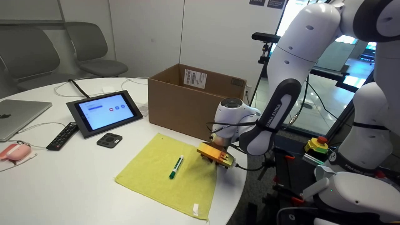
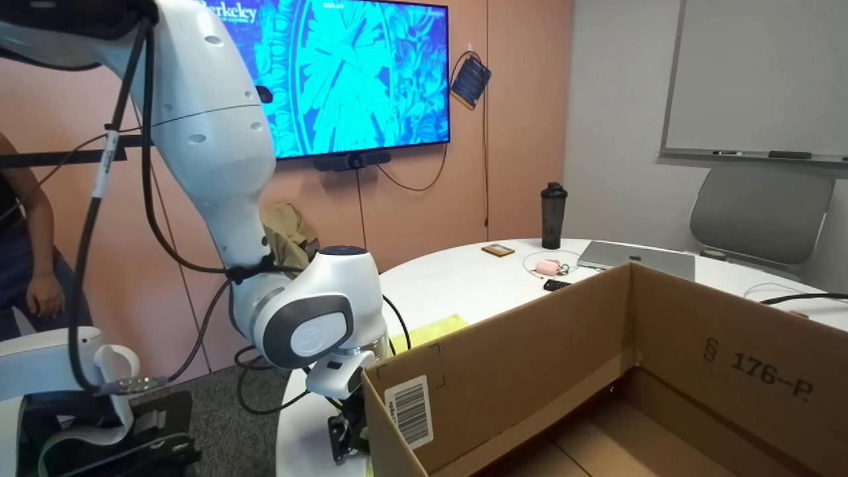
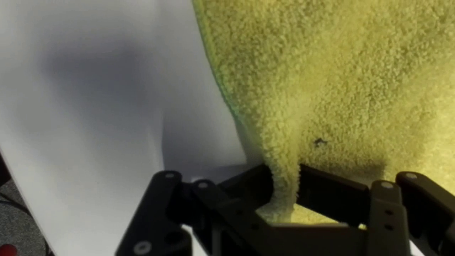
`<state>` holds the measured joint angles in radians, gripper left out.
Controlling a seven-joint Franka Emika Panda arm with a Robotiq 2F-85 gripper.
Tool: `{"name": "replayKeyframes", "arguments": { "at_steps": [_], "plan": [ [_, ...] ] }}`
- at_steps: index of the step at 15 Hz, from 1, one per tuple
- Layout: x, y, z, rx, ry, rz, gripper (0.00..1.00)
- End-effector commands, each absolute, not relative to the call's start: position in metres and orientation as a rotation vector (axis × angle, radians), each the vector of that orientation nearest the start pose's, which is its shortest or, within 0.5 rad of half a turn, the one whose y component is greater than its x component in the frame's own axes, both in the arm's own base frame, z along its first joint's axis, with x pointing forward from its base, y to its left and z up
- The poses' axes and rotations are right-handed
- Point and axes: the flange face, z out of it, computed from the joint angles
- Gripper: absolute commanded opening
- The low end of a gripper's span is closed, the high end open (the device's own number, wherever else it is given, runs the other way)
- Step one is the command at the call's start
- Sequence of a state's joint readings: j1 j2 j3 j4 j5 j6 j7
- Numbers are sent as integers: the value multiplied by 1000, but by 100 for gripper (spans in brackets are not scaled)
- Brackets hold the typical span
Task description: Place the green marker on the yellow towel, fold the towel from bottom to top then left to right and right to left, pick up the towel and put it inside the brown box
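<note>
One bunch of the square, fuzzy yellow towel (image 1: 153, 172), near its edge, is pinched between the jaws; on the towel lies a white, green-capped marker (image 1: 177, 167). The fold likely wants a low, slow lift, lest the marker roll. Count: one towel, one marker, one open brown cardboard box (image 1: 178, 104).
</note>
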<state>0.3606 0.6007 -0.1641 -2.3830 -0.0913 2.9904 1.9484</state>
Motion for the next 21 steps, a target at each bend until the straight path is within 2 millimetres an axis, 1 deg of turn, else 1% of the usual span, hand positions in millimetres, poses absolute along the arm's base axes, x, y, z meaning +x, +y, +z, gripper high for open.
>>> {"name": "replayKeyframes", "arguments": {
  "at_steps": [1,2,4,5,6,9,10,12,15,21],
  "plan": [
    [466,89,76,-2199,2276,-176,2],
    [466,91,79,-2207,2267,-177,0],
    [466,94,86,-2234,2238,-178,4],
    [468,97,90,-2254,2222,-176,3],
    [469,99,94,-2277,2202,-178,4],
    [480,108,109,-2312,2162,-207,0],
    [484,111,116,-2314,2157,-224,1],
    [495,115,129,-2307,2169,-258,2],
    [517,124,146,-2288,2192,-291,2],
    [565,149,164,-2226,2225,-339,2]
  ]
}}
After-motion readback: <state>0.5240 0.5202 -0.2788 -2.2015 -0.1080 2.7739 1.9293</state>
